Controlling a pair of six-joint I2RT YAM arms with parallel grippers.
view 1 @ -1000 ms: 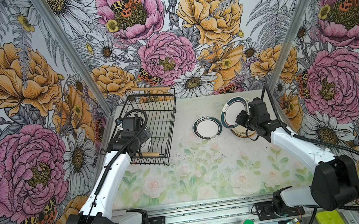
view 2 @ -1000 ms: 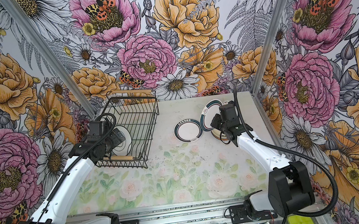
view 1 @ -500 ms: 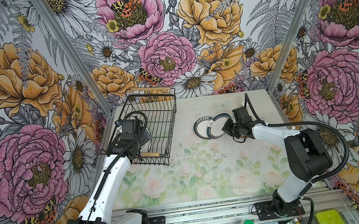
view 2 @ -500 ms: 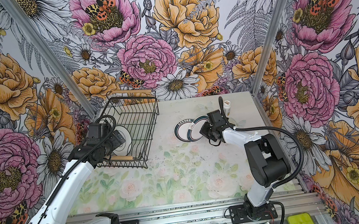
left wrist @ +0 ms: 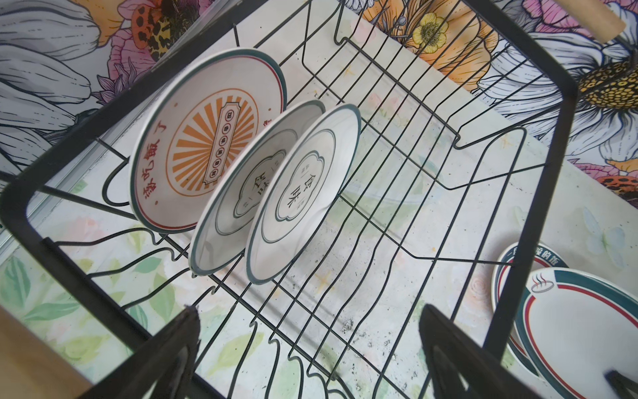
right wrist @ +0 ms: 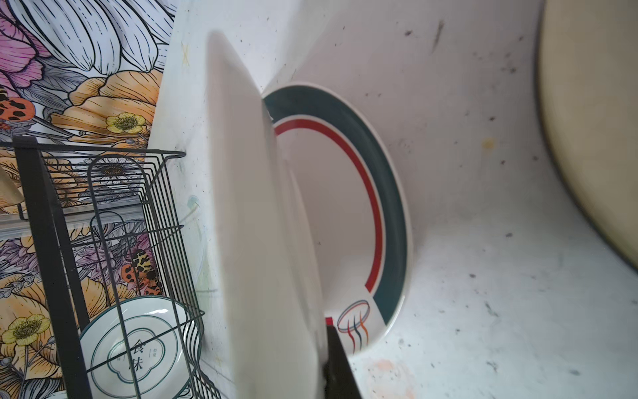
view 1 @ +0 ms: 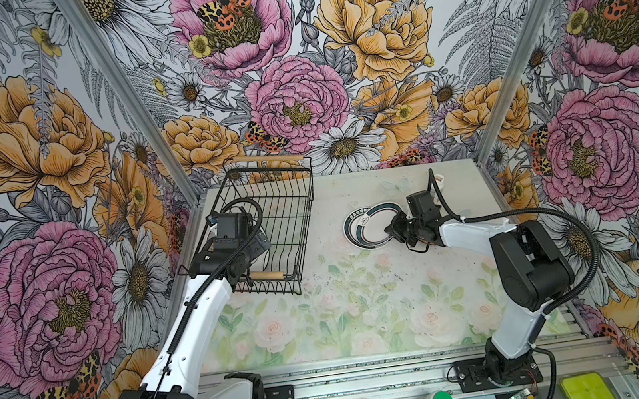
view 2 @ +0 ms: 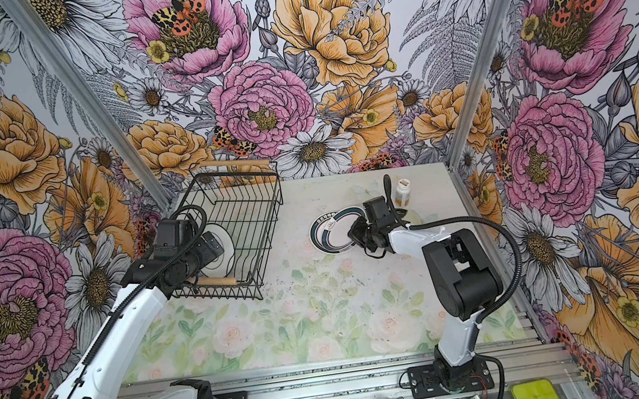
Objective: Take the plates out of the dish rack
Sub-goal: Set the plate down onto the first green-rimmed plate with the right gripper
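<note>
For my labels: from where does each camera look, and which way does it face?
Top views: high behind, facing down and forward on table; both arms.
Left wrist: above dish rack, facing three standing plates; open left gripper.
Right wrist: low, facing rack; right gripper shut on held plate.
Shared: wrist views both show lying plate.

Bright, even light; blurred close foreground

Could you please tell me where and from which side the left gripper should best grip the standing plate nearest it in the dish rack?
Probably its upper rim, from above. The nearest plate stands tilted on edge in the dish rack, another plate close behind; the free rim is the thin part the open left gripper can straddle, one finger per face.
</note>
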